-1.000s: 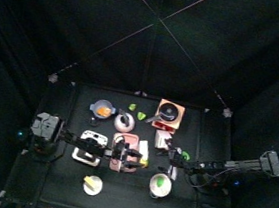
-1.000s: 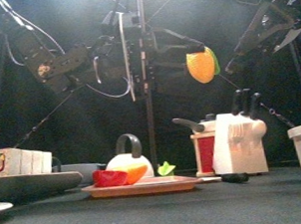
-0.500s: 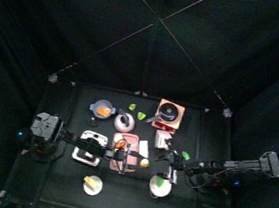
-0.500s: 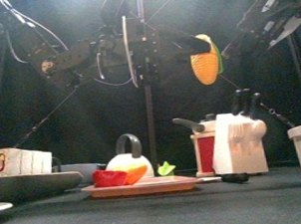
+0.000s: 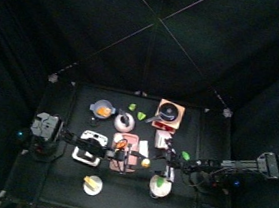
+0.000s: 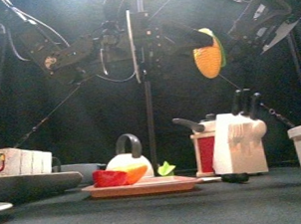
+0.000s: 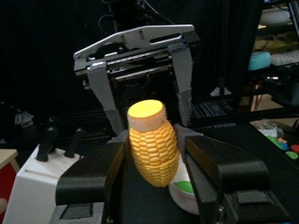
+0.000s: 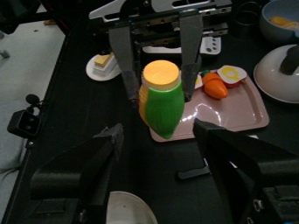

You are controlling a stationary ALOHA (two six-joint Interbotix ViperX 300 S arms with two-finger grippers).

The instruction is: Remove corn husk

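The corn cob [image 6: 205,55] hangs high in the upper right of the front view, well above the table, and the left gripper [image 7: 162,175] has it clamped between its jaws, bare yellow kernels toward that arm's camera. From the other side, the right wrist view shows green husk [image 8: 163,112] covering the cob's lower length. The right gripper [image 8: 163,147] faces it with jaws spread wide, holding nothing, just short of the husk. So this looks like the approach before the peel. Next the right jaws need to close on the green husk and pull away while the left holds firm.
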